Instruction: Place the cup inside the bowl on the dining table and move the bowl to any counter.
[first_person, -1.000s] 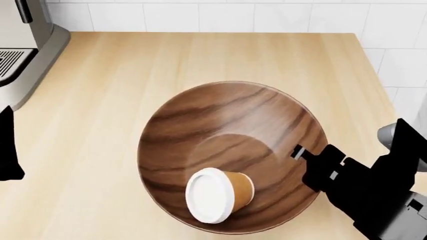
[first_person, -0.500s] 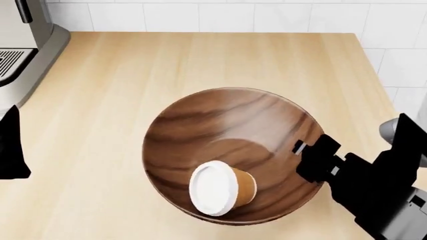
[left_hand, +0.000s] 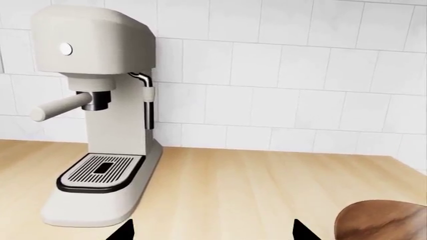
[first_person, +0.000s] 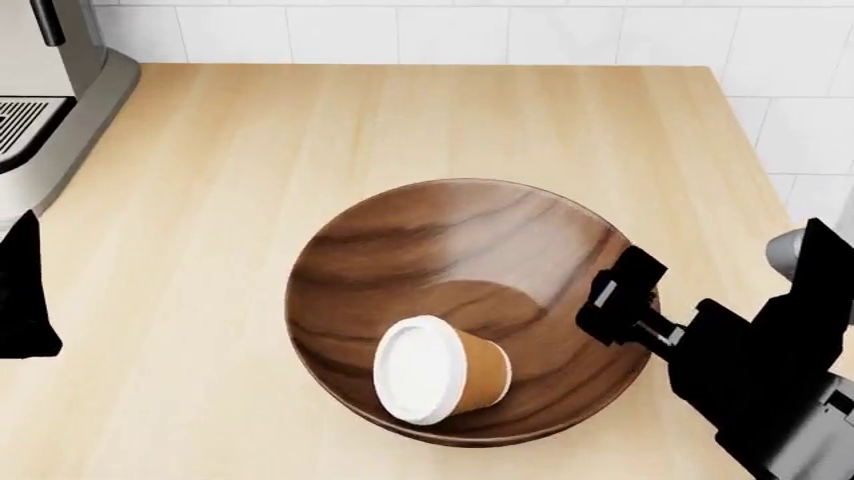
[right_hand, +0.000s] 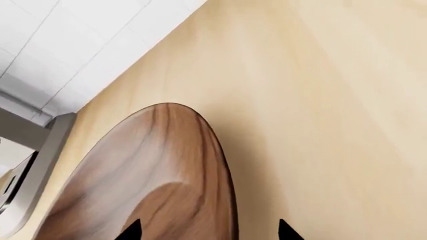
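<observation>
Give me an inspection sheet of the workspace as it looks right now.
Surface: light wood counter backed by white wall tiles.
Job's things: wooden bowl sits on the counter; paper cup lies on its side inside it, white lid toward the camera.
Clutter: espresso machine stands at the counter's left end.
Grippers: right gripper at the bowl's right rim, its fingers spread to either side of the rim; left gripper apart from the bowl, fingers spread, holding nothing.
Cables: nothing seen.
Surroundings: tiled wall only.
</observation>
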